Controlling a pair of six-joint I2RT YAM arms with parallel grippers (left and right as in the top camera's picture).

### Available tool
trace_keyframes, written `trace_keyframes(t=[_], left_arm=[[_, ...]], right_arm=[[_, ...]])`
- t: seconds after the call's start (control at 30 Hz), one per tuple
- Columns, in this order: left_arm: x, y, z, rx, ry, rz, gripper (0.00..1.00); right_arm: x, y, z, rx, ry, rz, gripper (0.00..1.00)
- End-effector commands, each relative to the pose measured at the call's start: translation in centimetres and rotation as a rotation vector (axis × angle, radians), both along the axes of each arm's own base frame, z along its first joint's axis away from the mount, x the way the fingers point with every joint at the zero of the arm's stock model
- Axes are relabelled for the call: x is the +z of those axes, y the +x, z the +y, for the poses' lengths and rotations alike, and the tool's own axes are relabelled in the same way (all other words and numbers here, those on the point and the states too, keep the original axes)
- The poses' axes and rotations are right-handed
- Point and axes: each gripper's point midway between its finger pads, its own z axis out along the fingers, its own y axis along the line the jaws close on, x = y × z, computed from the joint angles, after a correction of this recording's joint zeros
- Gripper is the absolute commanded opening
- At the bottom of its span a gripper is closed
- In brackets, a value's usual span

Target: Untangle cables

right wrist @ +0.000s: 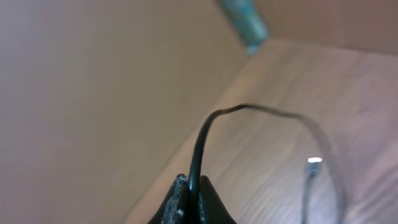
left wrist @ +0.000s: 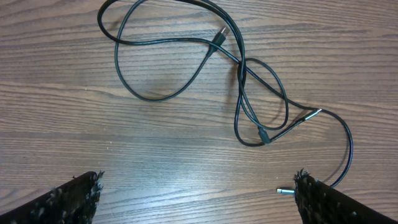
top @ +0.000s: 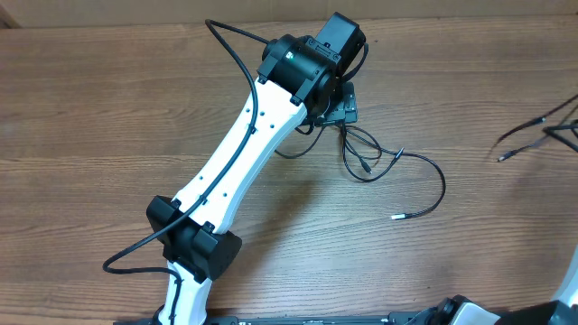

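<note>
Hovering over the brown wooden table (top: 108, 108), the left gripper (left wrist: 199, 179) has its jaws spread wide and empty above the loose knot of thin black cables (left wrist: 242, 81); a silver-tipped plug (left wrist: 285, 191) lies just beside one finger. The right gripper (right wrist: 189, 202) is pinched on a separate thin black cord (right wrist: 200, 149), raised well apart from the knot. Judged step: remaining tangle pending; next move calls for descending onto one strand clear of the crossings

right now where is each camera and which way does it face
overhead: above the table, looking straight down; left arm shows
left wrist: looks down at tangled cables; open left end effector tips in bottom corners
right wrist: faces across the table; right end effector shut on one cable
shared: first two show the tangled cables
</note>
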Motion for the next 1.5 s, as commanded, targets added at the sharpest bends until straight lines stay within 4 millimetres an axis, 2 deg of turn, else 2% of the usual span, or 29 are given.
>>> trace_keyframes(t=[0.0, 0.2, 0.37, 0.8, 0.93, 1.0, 1.03, 1.07, 1.1, 1.13, 1.2, 1.33, 1.47], left_arm=[[-0.4, 0.0, -0.4, -0.009, 0.004, 0.006, 1.00], [-0.4, 0.0, -0.4, -0.008, 0.004, 0.006, 1.00], [-0.4, 0.0, -0.4, -0.008, 0.004, 0.006, 1.00], [-0.4, 0.0, -0.4, -0.008, 0.004, 0.006, 1.00], [-0.4, 0.0, -0.4, -0.008, 0.004, 0.006, 1.00], [-0.4, 0.0, -0.4, -0.008, 0.004, 0.006, 1.00], [-0.4, 0.0, -0.4, -0.008, 0.004, 0.006, 0.99], [-0.4, 0.0, -0.4, -0.008, 0.004, 0.006, 1.00], [-0.4, 0.0, -0.4, -0.008, 0.004, 0.006, 1.00], [-0.4, 0.0, -0.4, -0.008, 0.004, 0.006, 1.00], [-0.4, 0.0, -0.4, -0.008, 0.004, 0.006, 1.00], [-0.4, 0.0, -0.4, -0.007, 0.004, 0.006, 1.00], [-0.4, 0.0, -0.4, -0.008, 0.004, 0.006, 1.00]], right_arm=[[-1.8, -0.3, -3.1, -0.130, -0.051, 0.077, 0.04], [-5.4, -0.5, -5.5, -0.234, -0.051, 0.179, 0.04], [-6.9, -1.8, -7.8, -0.346, -0.076, 0.242, 0.04], [-9.9, -8.5, -15.1, -0.576, -0.043, 0.337, 0.04], [-11.5, -9.8, -16.4, -0.604, -0.011, 0.370, 0.04], [-12.2, -9.8, -16.5, -0.588, 0.008, 0.373, 0.04], [-12.5, -9.5, -16.4, -0.577, 0.016, 0.373, 0.12], [-12.7, -9.3, -16.3, -0.564, 0.023, 0.370, 0.24], [-13.1, -9.0, -16.1, -0.546, 0.036, 0.370, 0.63], [-13.3, -8.9, -16.1, -0.542, 0.040, 0.372, 0.82], [-13.7, -8.8, -16.1, -0.536, 0.047, 0.376, 1.00], [-13.9, -8.7, -15.9, -0.528, 0.055, 0.380, 1.00], [-14.1, -7.2, -14.7, -0.433, 0.100, 0.341, 1.00]])
